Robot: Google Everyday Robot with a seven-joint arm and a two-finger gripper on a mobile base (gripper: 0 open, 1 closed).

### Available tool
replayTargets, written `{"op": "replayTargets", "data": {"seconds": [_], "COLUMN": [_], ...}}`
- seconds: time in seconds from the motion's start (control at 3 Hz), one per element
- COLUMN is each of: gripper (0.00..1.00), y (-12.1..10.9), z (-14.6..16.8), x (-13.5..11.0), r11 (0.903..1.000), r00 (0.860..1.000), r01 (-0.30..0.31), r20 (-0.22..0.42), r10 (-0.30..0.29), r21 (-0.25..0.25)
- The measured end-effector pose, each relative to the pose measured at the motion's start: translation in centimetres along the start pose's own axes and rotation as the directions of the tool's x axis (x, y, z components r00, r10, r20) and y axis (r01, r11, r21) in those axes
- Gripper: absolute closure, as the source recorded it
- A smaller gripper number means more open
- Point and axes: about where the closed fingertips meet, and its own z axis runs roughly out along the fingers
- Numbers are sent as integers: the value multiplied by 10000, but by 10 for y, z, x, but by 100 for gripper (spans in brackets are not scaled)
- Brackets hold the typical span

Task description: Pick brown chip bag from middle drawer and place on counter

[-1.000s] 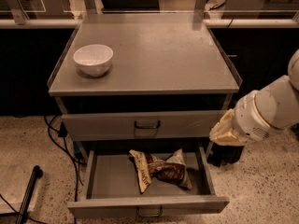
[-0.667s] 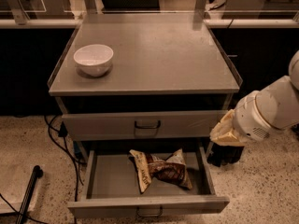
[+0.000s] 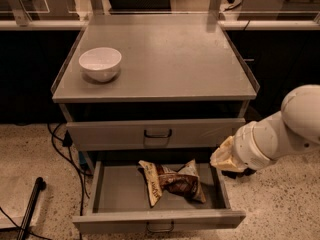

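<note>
Grey metal middle drawer holds crinkled brown chip bag; claw beside its wall, grip unclear.

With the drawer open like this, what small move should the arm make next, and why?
Probably bring the gripper inward over the brown chip bag. The bag lies untouched on the floor of the open middle drawer, while the gripper hangs outside the drawer's right wall.

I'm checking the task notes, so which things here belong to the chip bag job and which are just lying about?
Job: brown chip bag, lying in the open middle drawer; counter; gripper, by the drawer's right wall.
Lying about: white bowl on the counter; upper drawer; floor cables.
</note>
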Motion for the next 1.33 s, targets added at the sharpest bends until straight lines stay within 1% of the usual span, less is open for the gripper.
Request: {"op": "replayTargets", "data": {"seconds": [0.33,0.67,1.0,1.33], "gripper": [100,100,100,100], "y": [7,-9,-9,-10], "z": [69,77,76,83], "x": [14,12,12,18], "r11": [9997,9985,9985,9976], "r00": [9980,9968,9969,9971], "r01": [251,177,185,223], "r20": [575,765,750,709], "r10": [-246,-216,-223,-269], "r21": [-72,513,510,656]}}
